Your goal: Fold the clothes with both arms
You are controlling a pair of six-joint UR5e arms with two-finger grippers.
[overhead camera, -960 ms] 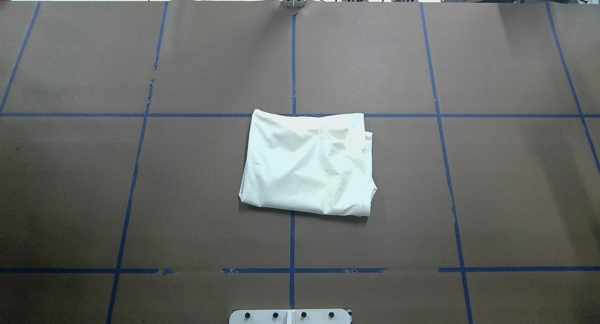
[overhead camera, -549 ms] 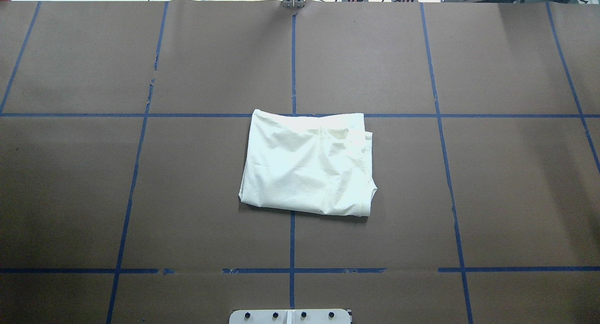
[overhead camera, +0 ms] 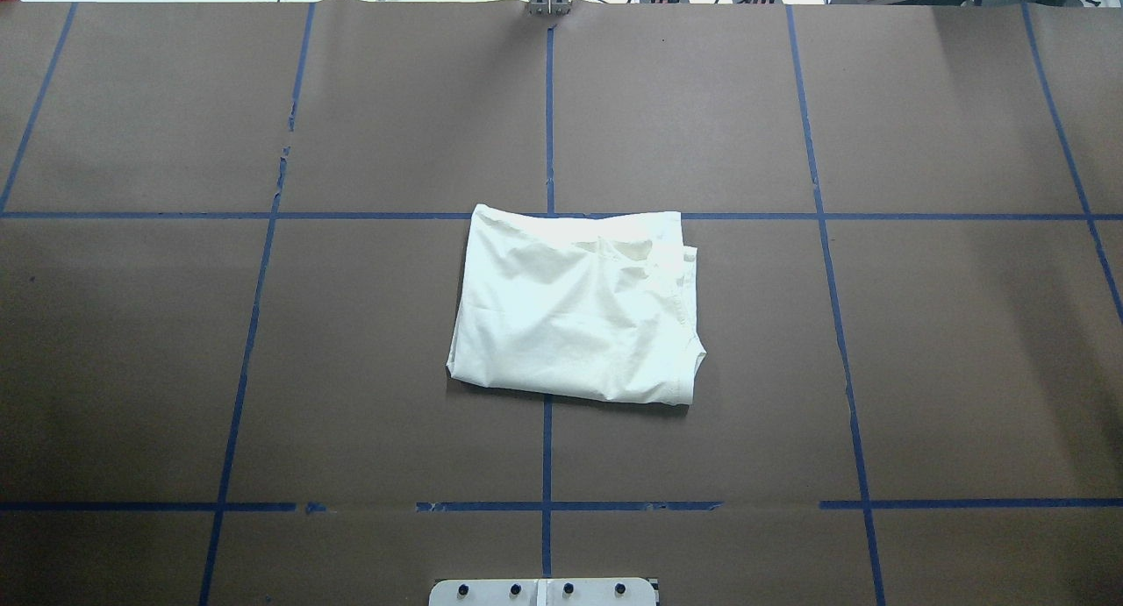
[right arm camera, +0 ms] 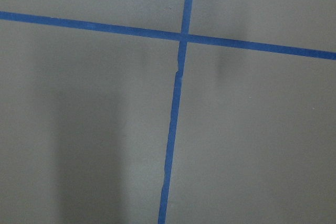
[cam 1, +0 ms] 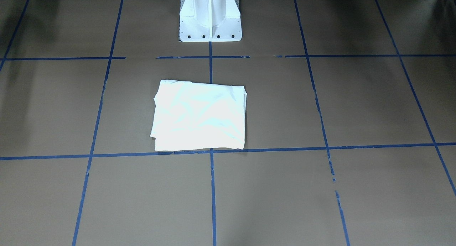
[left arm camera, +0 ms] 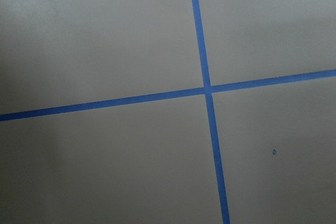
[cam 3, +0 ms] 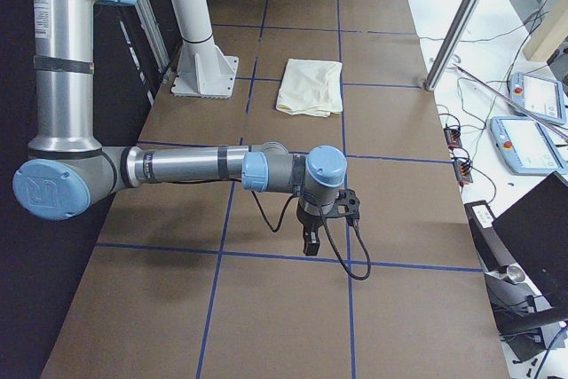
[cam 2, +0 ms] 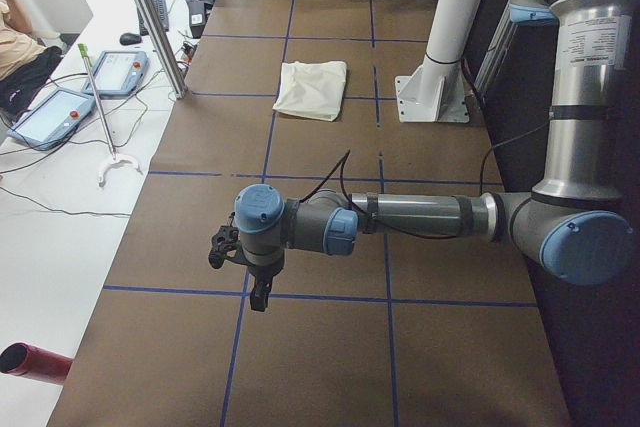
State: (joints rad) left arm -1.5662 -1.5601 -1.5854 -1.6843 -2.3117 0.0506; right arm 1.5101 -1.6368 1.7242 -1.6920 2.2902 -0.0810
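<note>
The cream shirt (overhead camera: 575, 312) lies folded into a rough rectangle at the table's middle, plain side up, with no print showing. It also shows in the front-facing view (cam 1: 199, 116), the left side view (cam 2: 312, 89) and the right side view (cam 3: 311, 87). My left gripper (cam 2: 258, 297) hangs over bare table far off to the left of the shirt. My right gripper (cam 3: 309, 241) hangs over bare table far off to the right. Each shows only in a side view, so I cannot tell whether either is open or shut. Neither touches the shirt.
Brown table cover with a blue tape grid (overhead camera: 548, 448). The white pedestal base (cam 1: 210, 16) stands at the robot's edge, near the shirt. Teach pendants (cam 2: 100, 87) and cables lie on the floor beyond the far edge. Both wrist views show only tape crossings.
</note>
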